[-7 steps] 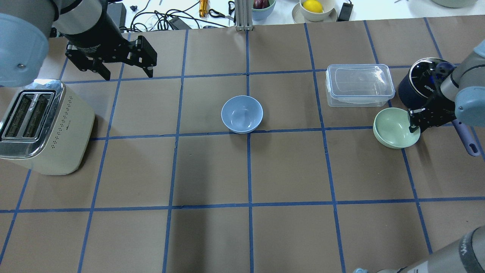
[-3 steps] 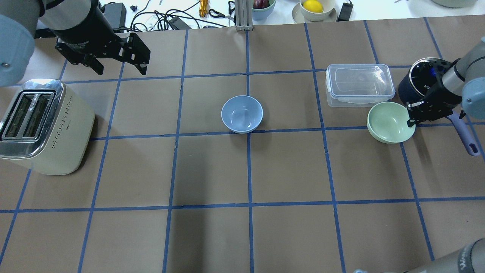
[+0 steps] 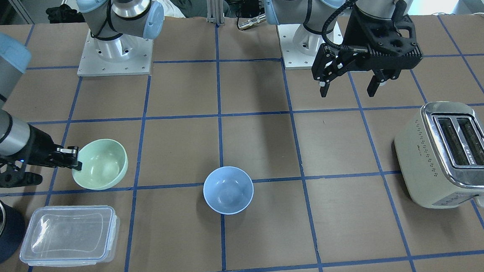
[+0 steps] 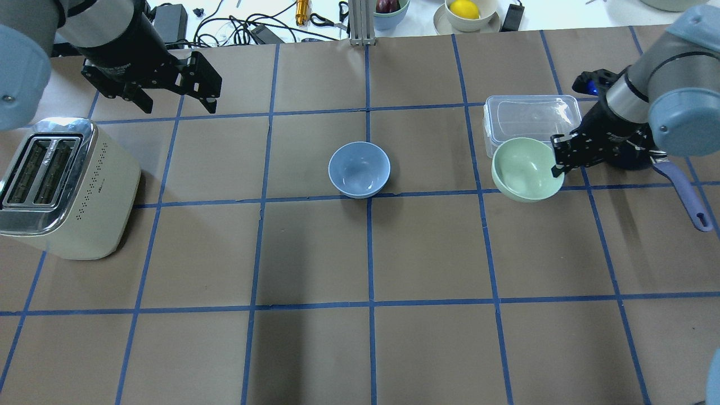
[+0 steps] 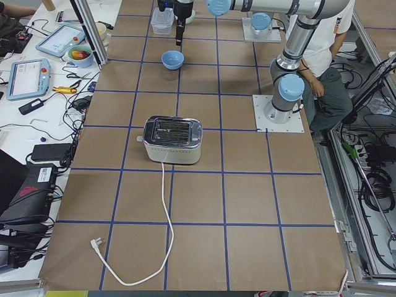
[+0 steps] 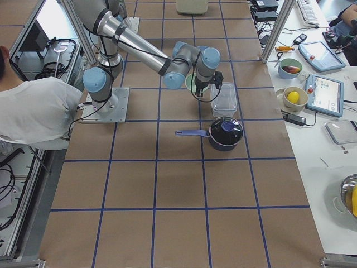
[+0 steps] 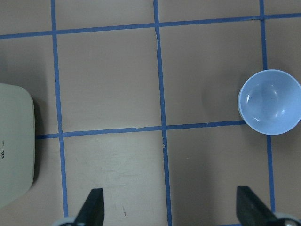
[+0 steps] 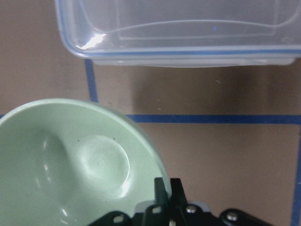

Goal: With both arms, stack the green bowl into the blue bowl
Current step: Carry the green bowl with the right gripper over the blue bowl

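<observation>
I'm driving a robotics lab rig: the 2 arm bases (image 3: 111,51) bolt to a table (image 4: 427,253) papered brown and taped into a blue grid (image 4: 369,253). Beyond my left gripper (image 4: 180,107) a white bench (image 4: 562,11) carries cables (image 4: 225,28); 2 teach pendants (image 5: 28,77) lie there too.

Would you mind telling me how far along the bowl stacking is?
Done: the right gripper is shut on the green bowl by its rim, and the bowl appears lifted off the table. In hand: it is held beside the clear container, apart from the blue bowl. Remaining: carry it over the empty blue bowl and set it inside. The left gripper hangs open, holding nothing.
</observation>
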